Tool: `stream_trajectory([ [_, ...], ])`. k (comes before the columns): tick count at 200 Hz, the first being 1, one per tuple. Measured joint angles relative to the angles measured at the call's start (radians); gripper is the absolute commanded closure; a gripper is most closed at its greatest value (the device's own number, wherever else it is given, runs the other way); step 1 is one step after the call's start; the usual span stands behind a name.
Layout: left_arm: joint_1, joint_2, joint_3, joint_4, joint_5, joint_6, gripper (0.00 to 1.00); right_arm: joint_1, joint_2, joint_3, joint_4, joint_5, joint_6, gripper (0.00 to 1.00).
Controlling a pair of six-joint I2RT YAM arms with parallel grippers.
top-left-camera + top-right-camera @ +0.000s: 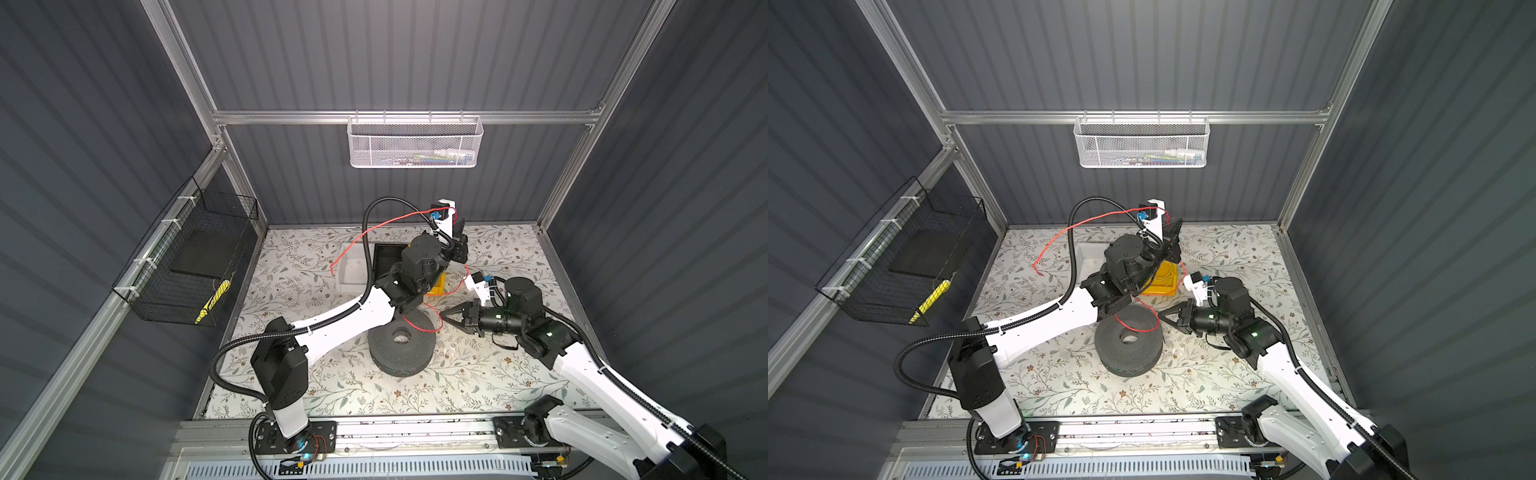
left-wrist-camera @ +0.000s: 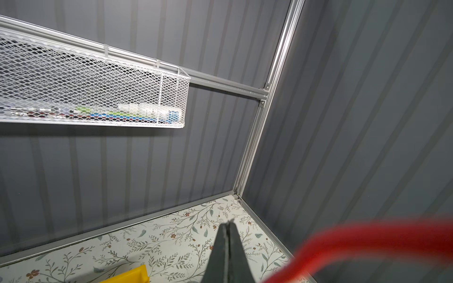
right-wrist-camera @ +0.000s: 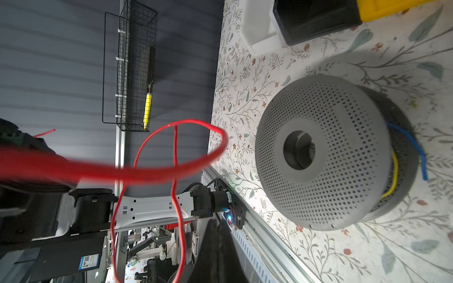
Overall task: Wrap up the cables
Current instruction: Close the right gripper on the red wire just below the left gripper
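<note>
Stretching back, the left arm (image 1: 345,320) holds its closed fingers (image 2: 220,252) raised.

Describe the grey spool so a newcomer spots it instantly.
On the flowered table, look at the middle. The spool stands there, nearer the front than the yellow bin and white tray. Unlike those, it is round, grey and peppered with holes, with a blue cable and yellow cable round its waist.

walls (image 1: 395,54): dark grey ribbed panels on three sides | rail (image 1: 291,117): silver metal, white basket (image 1: 415,143) hangs from it on the back wall | black basket (image 1: 187,291): wire, on the side wall, lower and left of the white basket | tabletop (image 1: 478,386): pale leaf-and-flower print, below the white basket, evenly lit
</note>
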State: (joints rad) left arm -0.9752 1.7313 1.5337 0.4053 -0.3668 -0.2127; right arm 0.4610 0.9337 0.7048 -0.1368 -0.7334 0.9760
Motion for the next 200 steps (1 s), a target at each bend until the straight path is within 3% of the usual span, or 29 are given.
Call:
stream_trajectory([
  [27,0.002,-0.015,0.000,0.000,0.004,0.000,1.00,-0.019,-0.014,0.000,0.010,0.012,0.023,0.56],
  [45,0.002,-0.016,0.000,0.000,0.008,-0.001,1.00,-0.020,-0.012,0.005,0.030,0.016,0.033,0.47],
  [68,0.003,-0.016,0.000,-0.001,0.012,-0.001,1.00,-0.012,0.011,0.025,0.054,0.016,0.045,0.43],
  [136,0.003,-0.016,0.000,-0.001,0.021,-0.001,1.00,0.039,0.106,0.038,0.164,0.013,0.079,0.50],
  [200,0.003,-0.016,0.000,0.000,0.030,-0.001,1.00,0.102,0.190,0.058,0.249,0.012,0.117,0.73],
])
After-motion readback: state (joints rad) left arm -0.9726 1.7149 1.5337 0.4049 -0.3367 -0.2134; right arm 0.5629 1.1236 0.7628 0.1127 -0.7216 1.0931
